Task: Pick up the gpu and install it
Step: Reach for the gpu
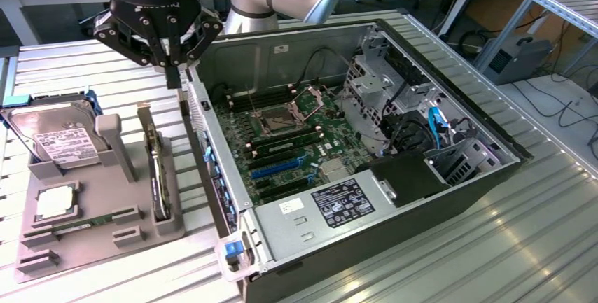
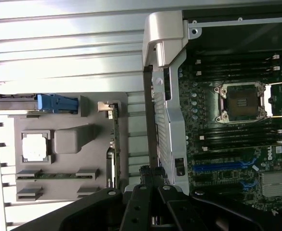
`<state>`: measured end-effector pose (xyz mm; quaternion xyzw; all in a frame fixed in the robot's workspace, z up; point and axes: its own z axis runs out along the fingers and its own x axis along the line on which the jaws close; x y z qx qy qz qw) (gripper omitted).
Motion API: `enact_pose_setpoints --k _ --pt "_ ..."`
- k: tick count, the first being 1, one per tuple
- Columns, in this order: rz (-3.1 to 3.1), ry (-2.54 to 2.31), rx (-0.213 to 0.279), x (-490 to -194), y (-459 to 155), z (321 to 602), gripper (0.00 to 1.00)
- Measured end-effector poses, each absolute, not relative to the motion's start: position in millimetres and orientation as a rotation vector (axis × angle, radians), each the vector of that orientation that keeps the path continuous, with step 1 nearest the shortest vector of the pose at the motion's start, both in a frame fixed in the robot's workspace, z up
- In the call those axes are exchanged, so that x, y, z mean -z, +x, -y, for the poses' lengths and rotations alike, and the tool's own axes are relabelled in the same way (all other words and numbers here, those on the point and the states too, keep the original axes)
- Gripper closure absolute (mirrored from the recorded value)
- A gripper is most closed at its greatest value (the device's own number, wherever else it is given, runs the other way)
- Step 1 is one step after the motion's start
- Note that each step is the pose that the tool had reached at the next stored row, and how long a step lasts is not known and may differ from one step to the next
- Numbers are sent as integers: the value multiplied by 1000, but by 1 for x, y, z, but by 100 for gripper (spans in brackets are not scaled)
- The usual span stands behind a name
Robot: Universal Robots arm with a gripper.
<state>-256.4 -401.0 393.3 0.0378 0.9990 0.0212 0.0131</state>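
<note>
So the gripper (image 1: 173, 72) hangs pinched shut and empty, upper left of the exterior view. The gpu (image 1: 157, 170) stands on edge in the gray holder (image 1: 94, 250), lower left. Going down closed, it'd likely ram the card or clip the case wall (image 1: 210, 170).

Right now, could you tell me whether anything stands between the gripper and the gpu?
Nothing visible does. The shut gripper hangs in open air above, near one end of the gpu, which stands on edge in its grey holder with its top edge uncovered.
</note>
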Motion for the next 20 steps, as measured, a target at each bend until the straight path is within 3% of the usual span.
enact_pose_setpoints --k 20 --pt "-3112 118 -66 -393 -262 401 89"
